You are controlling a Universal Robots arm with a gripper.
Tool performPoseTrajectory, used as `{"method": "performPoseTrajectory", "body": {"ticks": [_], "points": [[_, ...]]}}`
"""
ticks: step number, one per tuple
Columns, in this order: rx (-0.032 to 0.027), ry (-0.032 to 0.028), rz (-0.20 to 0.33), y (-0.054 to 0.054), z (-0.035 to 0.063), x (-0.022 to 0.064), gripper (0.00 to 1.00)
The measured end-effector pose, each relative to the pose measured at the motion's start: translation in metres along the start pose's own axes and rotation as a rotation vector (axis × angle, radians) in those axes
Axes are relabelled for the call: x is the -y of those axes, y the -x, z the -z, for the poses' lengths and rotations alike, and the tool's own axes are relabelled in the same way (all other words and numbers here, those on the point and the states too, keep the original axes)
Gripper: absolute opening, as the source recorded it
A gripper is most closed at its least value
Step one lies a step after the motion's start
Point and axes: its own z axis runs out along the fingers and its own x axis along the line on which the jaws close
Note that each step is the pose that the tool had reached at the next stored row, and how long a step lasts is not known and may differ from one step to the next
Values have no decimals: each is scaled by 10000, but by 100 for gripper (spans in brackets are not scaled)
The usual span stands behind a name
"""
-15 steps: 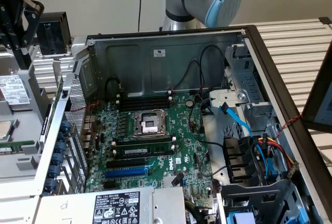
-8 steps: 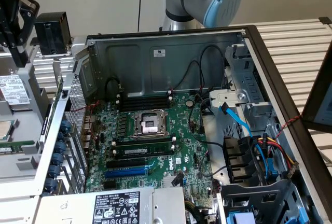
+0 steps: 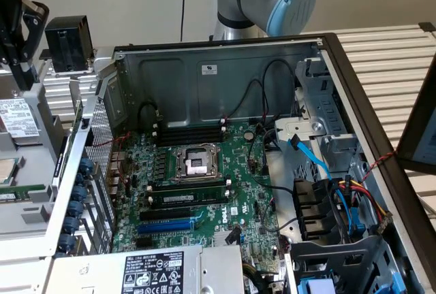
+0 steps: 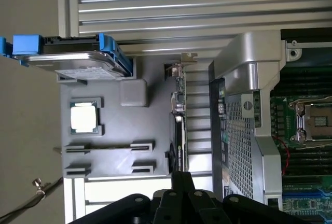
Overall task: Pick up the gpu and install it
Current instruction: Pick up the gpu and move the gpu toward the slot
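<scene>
Hovering shut and empty, black gripper (image 4: 181, 178) hung above small black-shrouded gpu (image 4: 179, 115), upright along grey plastic tray's (image 4: 114, 154) edge.

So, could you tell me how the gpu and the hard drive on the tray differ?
The gpu stands on edge, showing a thin black-and-green profile, while the drive also stands on edge, with its labelled face to the side. The drive carries blue rails, but the gpu has none. Both rest on the grey tray.
</scene>
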Motion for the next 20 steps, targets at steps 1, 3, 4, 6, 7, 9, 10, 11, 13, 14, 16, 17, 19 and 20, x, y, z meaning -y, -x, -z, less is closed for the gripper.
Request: {"method": "performPoseTrajectory", "body": {"ticks": [1, 3, 4, 6, 7, 9, 10, 11, 13, 14, 16, 17, 19, 20], "points": [[0, 0, 0, 0, -8, 0, 11], [1, 1, 0, -1, -34, 2, 11], [2, 1, 0, -2, -51, 3, 11], [1, 0, 0, -4, -86, 5, 11], [1, 0, 1, -4, -104, 6, 11], [0, 2, 0, -4, -141, 7, 11], [0, 5, -1, -5, -160, 8, 11], [-6, 6, -2, -5, -178, 9, 11], [-17, 8, -2, -5, -214, 11, 11], [-17, 9, -2, -6, -233, 12, 11], [-17, 10, -1, -15, -269, 14, 11], [-17, 9, 0, -18, -287, 15, 11], [-17, 9, -2, -27, -324, 13, 11], [-18, 11, -2, -29, -341, 13, 11]]}}
